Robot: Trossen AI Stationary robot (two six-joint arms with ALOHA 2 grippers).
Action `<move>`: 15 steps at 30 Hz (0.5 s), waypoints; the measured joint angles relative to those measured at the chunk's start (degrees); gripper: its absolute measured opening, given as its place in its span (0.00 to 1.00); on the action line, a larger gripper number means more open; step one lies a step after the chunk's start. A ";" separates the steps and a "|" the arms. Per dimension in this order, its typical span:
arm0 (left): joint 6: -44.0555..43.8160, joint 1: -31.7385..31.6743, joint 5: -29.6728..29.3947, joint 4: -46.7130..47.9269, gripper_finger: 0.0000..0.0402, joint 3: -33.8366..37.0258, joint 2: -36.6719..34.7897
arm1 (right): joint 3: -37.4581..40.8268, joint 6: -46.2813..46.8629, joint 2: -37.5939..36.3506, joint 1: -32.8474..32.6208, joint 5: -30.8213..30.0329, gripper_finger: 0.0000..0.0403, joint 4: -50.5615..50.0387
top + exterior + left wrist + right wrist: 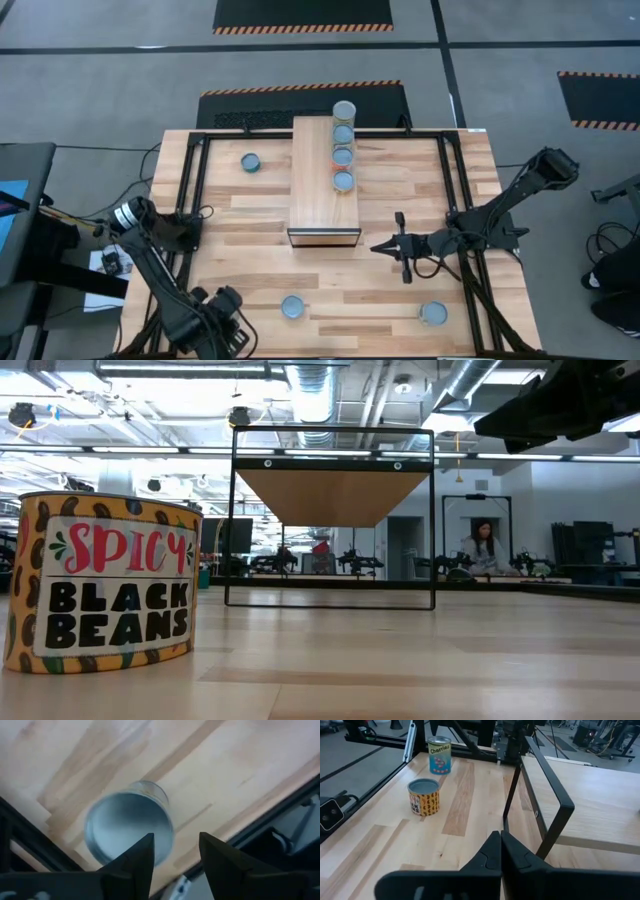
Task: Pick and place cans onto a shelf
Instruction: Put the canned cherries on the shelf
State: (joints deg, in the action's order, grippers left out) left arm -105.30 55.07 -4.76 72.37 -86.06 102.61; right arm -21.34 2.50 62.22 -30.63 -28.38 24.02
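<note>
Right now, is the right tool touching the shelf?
Apart. The high view shows the right tool shut, its tip off the shelf, with a strip of bare tabletop between them.

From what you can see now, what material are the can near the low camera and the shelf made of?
The can looks like metal wrapped in a printed label, orange-yellow with "Spicy Black Beans"; from above, its top is dull silvery-blue. The shelf appears to be light wood, smooth and matte with visible grain, in a thin black frame, probably metal. The tabletop is planked wood.
</note>
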 joint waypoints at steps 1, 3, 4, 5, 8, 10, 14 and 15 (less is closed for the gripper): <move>0.44 0.00 -0.21 0.51 0.36 0.00 0.26 | 0.00 0.00 0.00 0.00 0.00 0.02 -0.01; 1.22 0.00 -0.91 1.18 0.36 0.04 0.77 | 0.00 0.00 0.00 0.02 -0.01 0.02 0.05; 1.67 0.00 -1.05 1.53 0.36 0.07 0.86 | 0.00 0.00 0.00 0.02 0.00 0.02 0.17; 2.03 -0.05 -1.14 1.96 0.36 0.04 1.02 | 0.00 0.01 0.00 0.02 0.00 0.02 0.18; 2.72 -0.28 -1.78 1.78 0.34 0.09 1.82 | 0.00 0.02 0.00 0.02 0.00 0.02 0.14; 3.34 -0.30 -1.47 1.61 0.33 0.09 2.44 | 0.00 0.02 0.00 0.02 0.00 0.02 0.13; 3.65 -0.28 -0.56 1.75 0.30 0.08 3.95 | 0.00 0.02 0.00 0.02 0.00 0.02 0.02; 3.73 -0.28 -0.50 1.70 0.29 0.02 4.12 | 0.00 0.00 0.00 0.02 0.00 0.02 0.00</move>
State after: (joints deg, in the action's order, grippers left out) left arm -101.57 54.78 -5.26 74.07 -86.04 106.73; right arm -21.34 2.50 62.22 -30.61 -28.38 24.01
